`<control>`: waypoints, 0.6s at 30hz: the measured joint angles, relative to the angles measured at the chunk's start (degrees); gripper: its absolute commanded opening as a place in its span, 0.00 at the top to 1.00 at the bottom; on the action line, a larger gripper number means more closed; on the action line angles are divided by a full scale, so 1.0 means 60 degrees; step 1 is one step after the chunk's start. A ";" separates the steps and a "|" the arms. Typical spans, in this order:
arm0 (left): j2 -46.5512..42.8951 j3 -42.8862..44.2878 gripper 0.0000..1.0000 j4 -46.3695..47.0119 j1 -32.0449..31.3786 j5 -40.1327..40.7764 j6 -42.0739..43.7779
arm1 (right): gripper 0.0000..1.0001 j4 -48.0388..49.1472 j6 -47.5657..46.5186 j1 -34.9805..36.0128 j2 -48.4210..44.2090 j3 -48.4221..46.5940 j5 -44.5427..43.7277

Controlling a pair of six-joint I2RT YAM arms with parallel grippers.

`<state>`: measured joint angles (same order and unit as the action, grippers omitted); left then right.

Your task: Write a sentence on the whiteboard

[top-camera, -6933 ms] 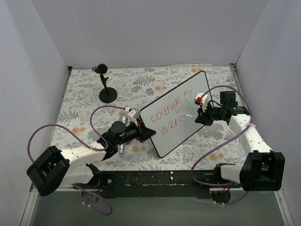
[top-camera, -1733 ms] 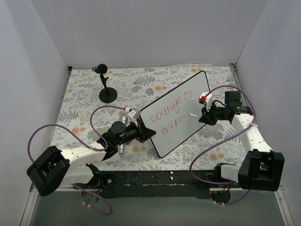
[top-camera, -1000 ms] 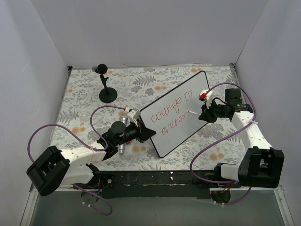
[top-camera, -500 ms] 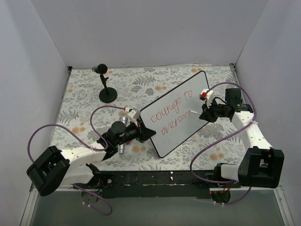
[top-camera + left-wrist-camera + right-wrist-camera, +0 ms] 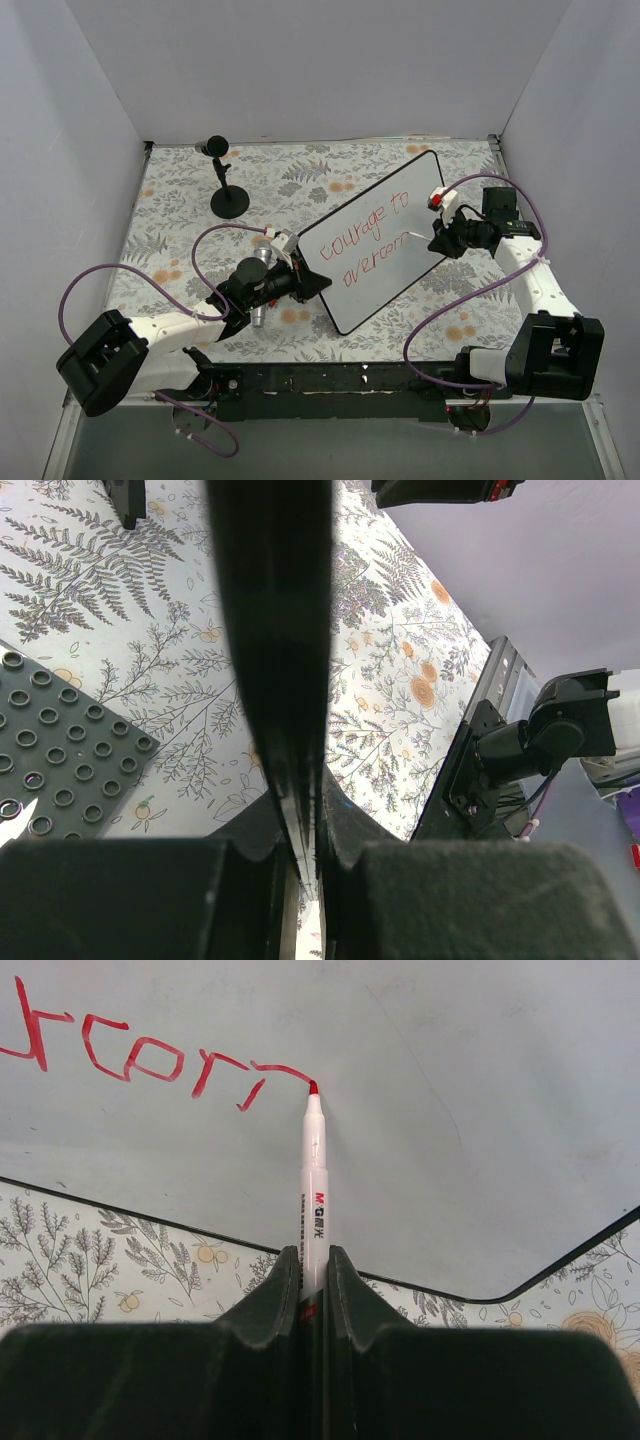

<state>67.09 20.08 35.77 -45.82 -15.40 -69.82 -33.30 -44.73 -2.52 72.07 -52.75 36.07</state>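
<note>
The whiteboard (image 5: 385,215) lies tilted across the middle of the table, with the red sentence (image 5: 365,240) in two lines reading "courage to" and "overcom". My left gripper (image 5: 308,284) is shut on the board's near left edge, which shows as a dark strip (image 5: 275,650) between the jaws. My right gripper (image 5: 432,243) is shut on a white marker (image 5: 314,1195). The marker's red tip touches the board (image 5: 480,1110) at the end of the red letters (image 5: 150,1055).
A black microphone stand (image 5: 228,190) stands at the back left. A small dark perforated plate (image 5: 50,770) lies under the board beside my left gripper. A metal cylinder (image 5: 258,290) lies by the left arm. White walls close in three sides.
My right gripper has moved rightward along the lower line with the marker, and that line has grown from "overc" to "overcom". The left gripper and board have not moved.
</note>
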 measured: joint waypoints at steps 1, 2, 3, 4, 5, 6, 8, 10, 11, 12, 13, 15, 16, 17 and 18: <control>0.0000 0.0000 1.00 0.0000 0.0000 0.0000 -0.0004 | 0.99 0.0000 -0.0025 -0.0018 0.0000 0.0004 -0.0029; 0.0000 0.0000 1.00 0.0000 0.0000 0.0000 0.0000 | 0.99 0.0000 -0.0051 -0.0022 0.0000 0.0004 -0.0062; 0.0000 0.0000 1.00 0.0000 0.0000 0.0000 0.0000 | 0.99 0.0000 -0.0080 -0.0025 0.0000 0.0004 -0.0076; 0.0000 0.0000 1.00 0.0000 0.0000 0.0000 0.0000 | 0.99 0.0000 -0.0113 -0.0033 0.0000 0.0004 -0.0106; 0.0000 0.0000 1.00 0.0000 0.0000 0.0000 0.0000 | 0.99 -0.0011 -0.0149 -0.0047 0.0000 0.0004 -0.0135; 0.0000 0.0000 1.00 0.0004 0.0000 0.0000 0.0000 | 0.99 -0.0026 -0.0182 -0.0058 0.0000 0.0004 -0.0157; 0.0000 0.0000 1.00 0.0004 0.0000 0.0000 0.0000 | 0.99 -0.0047 -0.0288 -0.0069 0.0011 0.0015 -0.0215; 0.0000 0.0000 1.00 0.0004 0.0000 0.0000 0.0000 | 0.99 -0.0091 -0.0361 -0.0069 0.0011 0.0051 -0.0262; 0.0000 0.0000 1.00 0.0004 0.0000 0.0000 0.0000 | 0.99 -0.0106 -0.0390 -0.0069 0.0011 0.0087 -0.0277; 0.0000 0.0000 1.00 0.0004 0.0000 0.0000 -0.0004 | 0.99 -0.0117 -0.0415 -0.0073 0.0011 0.0146 -0.0280; 0.0000 0.0000 1.00 0.0004 0.0000 0.0000 -0.0007 | 0.99 -0.0157 -0.0448 -0.0080 0.0011 0.0200 -0.0302; 0.0000 0.0000 1.00 0.0004 0.0004 0.0000 -0.0007 | 0.99 -0.0222 -0.0510 -0.0098 0.0015 0.0299 -0.0335; 0.0000 0.0000 1.00 0.0000 0.0004 0.0000 -0.0007 | 0.99 -0.0266 -0.0543 -0.0106 0.0015 0.0339 -0.0350; 0.0000 0.0000 1.00 0.0004 0.0000 0.0000 -0.0004 | 0.99 -0.0331 -0.0561 -0.0113 0.0029 0.0350 -0.0375; 0.0000 0.0000 1.00 0.0000 0.0000 0.0000 -0.0007 | 0.99 -0.0368 -0.0579 -0.0117 0.0033 0.0350 -0.0386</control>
<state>67.09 20.08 35.77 -45.82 -15.40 -69.87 -35.51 -48.21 -3.22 72.27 -50.65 33.76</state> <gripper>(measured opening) 0.051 0.156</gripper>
